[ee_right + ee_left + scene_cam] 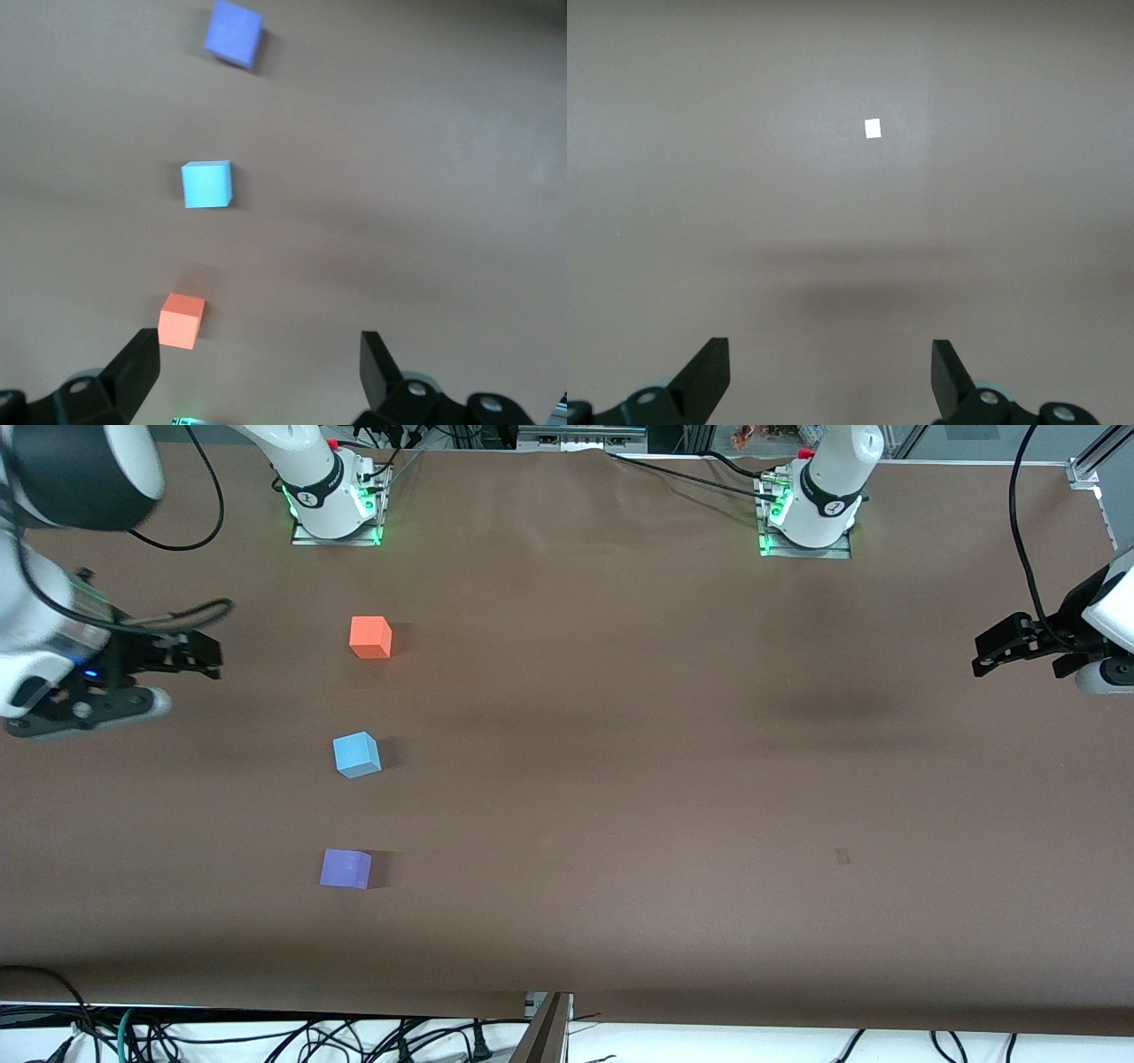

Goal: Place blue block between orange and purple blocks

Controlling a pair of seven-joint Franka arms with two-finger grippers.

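Observation:
The blue block (356,755) sits on the brown table between the orange block (370,638), which is farther from the front camera, and the purple block (345,868), which is nearer. All three stand in a line toward the right arm's end. The right wrist view shows the blue block (207,184), the orange block (182,320) and the purple block (234,33). My right gripper (190,660) is open and empty, raised over the table's right-arm end, beside the line. My left gripper (997,651) is open and empty over the left arm's end of the table.
The two arm bases (332,496) (811,509) stand along the table's edge farthest from the front camera. A small pale mark (873,127) lies on the table under the left wrist. Cables hang below the table's near edge (266,1036).

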